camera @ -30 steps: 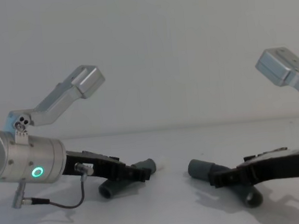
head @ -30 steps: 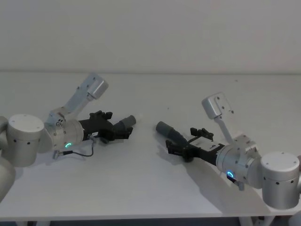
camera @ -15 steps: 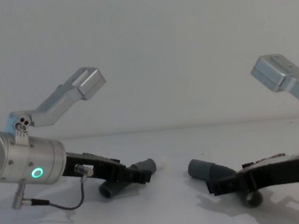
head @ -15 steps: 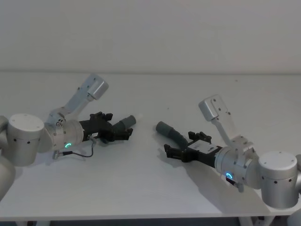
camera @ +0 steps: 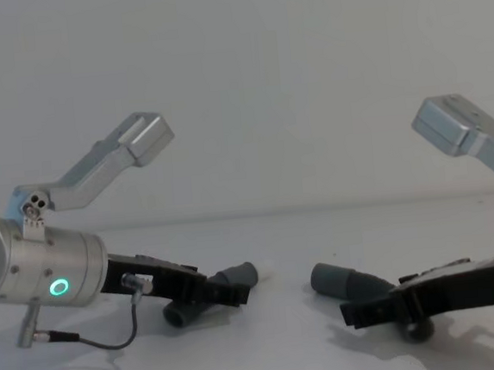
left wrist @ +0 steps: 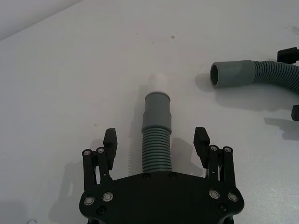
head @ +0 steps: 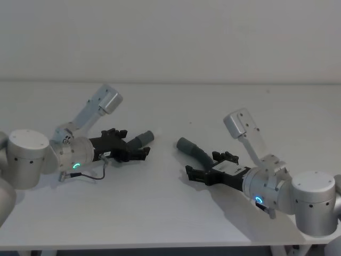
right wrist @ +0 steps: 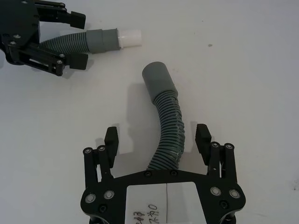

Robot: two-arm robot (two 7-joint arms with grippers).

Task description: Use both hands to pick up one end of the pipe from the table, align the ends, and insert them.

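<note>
Low over the table [head: 160, 208], the left gripper [left wrist: 156, 137] has its fingers [left wrist: 110, 140] spread, straddling the thinner pipe piece [left wrist: 157, 128] without gripping it. Opposite, the right gripper [right wrist: 157, 133] is likewise released, set either side of the thicker piece [right wrist: 168, 122]. Both pieces lie on the table, the white-tipped cuff [left wrist: 157, 105] facing the wider cuff [left wrist: 232, 73] across a gap.

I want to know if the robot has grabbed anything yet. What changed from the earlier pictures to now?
The right gripper sank lower toward the table and is now open, straddling the thicker hose piece. Nothing was grabbed or let go. The left gripper hardly moved, open around the thinner white-tipped piece. Both pieces lie where they were.
</note>
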